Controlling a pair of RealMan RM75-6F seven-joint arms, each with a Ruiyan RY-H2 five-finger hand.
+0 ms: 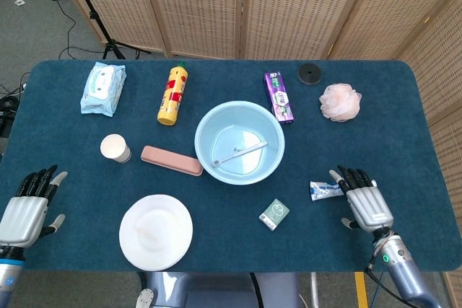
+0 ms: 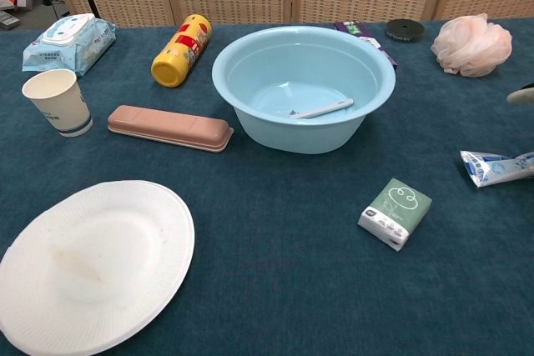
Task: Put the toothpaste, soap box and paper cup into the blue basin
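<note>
Soap box lies between paper cup and basin.

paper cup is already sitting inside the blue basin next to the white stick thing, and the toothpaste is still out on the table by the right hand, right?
Not quite. The paper cup stands on the table left of the blue basin, beyond the pink soap box, as the head view shows. Only the white stick lies in the basin. The toothpaste is indeed on the table by the right hand.
</note>
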